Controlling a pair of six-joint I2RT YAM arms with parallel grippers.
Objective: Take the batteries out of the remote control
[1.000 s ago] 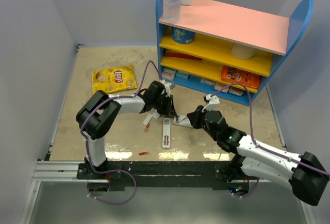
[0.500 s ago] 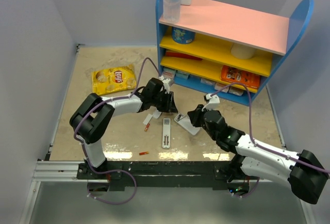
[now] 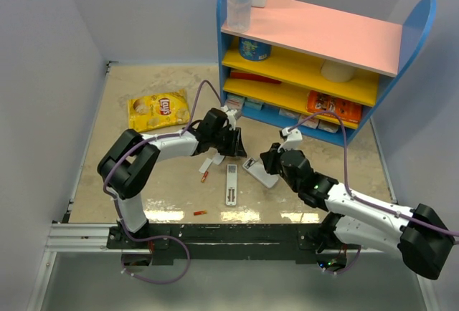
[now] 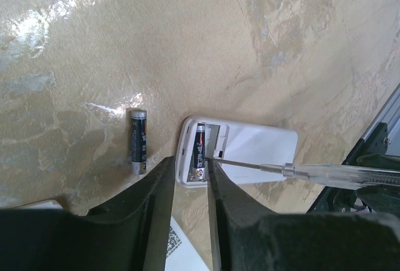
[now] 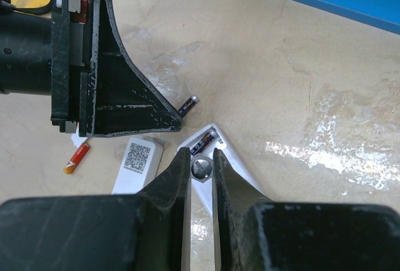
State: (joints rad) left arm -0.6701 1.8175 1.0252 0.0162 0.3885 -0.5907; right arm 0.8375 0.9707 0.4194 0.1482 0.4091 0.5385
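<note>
The slim white remote [image 3: 231,184] lies back-up between the arms; its end with a QR label shows in the right wrist view [image 5: 139,158]. Two red-orange batteries lie loose on the table, one left of it [image 3: 205,177] [image 5: 76,157], one nearer the front edge [image 3: 200,213]. My left gripper [image 3: 235,150] [image 4: 190,168] is open by a narrow gap, empty, its tips over the end of a wider white device [image 3: 259,171] [image 4: 250,152]. My right gripper [image 3: 267,159] [image 5: 200,155] is shut on a thin screwdriver [image 4: 325,171] [image 5: 201,168] whose tip sits in that device's open compartment.
A dark battery [image 4: 200,149] sits in the wide device's compartment; another dark one [image 4: 139,143] [image 5: 189,103] lies beside it. A small white cover piece [image 3: 212,162] lies by the left gripper. A yellow chip bag [image 3: 158,108] is at back left, a blue shelf unit [image 3: 315,60] at back right.
My left gripper has risen a little, its elbow swinging left. The wide white device has shifted slightly right. The right gripper stays on the screwdriver.
</note>
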